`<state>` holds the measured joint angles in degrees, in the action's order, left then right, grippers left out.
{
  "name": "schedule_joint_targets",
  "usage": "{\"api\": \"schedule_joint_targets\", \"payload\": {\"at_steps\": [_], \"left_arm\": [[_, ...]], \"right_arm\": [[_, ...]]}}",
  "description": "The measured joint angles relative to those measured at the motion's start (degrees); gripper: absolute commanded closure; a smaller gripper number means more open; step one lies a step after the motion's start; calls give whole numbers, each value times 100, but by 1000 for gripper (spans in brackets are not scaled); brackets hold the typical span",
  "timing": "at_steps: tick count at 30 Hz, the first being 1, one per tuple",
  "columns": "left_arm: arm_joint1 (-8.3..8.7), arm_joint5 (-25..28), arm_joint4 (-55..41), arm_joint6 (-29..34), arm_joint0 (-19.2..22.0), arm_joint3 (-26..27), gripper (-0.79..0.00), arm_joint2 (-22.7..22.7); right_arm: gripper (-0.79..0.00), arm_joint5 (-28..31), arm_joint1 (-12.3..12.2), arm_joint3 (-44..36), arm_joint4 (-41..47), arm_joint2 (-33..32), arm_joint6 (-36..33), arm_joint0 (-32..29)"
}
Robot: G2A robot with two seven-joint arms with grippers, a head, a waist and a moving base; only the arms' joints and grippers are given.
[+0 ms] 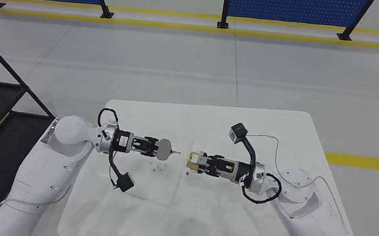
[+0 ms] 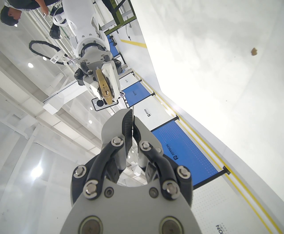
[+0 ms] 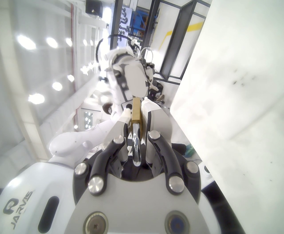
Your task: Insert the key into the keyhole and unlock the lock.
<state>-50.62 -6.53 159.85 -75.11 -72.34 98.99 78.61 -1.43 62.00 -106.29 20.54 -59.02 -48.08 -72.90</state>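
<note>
Both pieces are picked up and held in the air over the table (image 1: 241, 128), so the fetching looks done. The left gripper (image 2: 132, 124) is pinched nearly closed on the key (image 2: 133, 110), which pokes out edge-on past the pads as a thin sliver. The right gripper (image 3: 135, 108) is clamped on the sides of the brass lock (image 2: 103, 86), with the shackle (image 3: 136, 144) pointing back toward its wrist and the keyhole (image 2: 107, 93) facing the key.

From above, the two grippers point at each other with a small gap between them, so the key is not in yet. By my reckoning, what's left is lining the blade up with the slot, pushing it home and turning it until the shackle pops.

I count one key, one lock, two grippers, one table, and several small crumbs (image 2: 254, 51) on the tabletop.
</note>
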Motion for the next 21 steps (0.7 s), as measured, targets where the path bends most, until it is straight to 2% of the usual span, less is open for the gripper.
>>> {"api": "schedule_joint_targets", "payload": {"at_steps": [4,14,21], "left_arm": [[5,-267,-430,-131,-83,-104,0,4],[36,-766,-1059,-628,-142,-441,0,-8],[36,-945,-1371,-791,-93,-534,0,-102]], "right_arm": [[0,77,6,-3,66,9,-29,-10],[0,36,25,460,254,88,-917,466],[0,102,88,687,334,266,-946,710]]}}
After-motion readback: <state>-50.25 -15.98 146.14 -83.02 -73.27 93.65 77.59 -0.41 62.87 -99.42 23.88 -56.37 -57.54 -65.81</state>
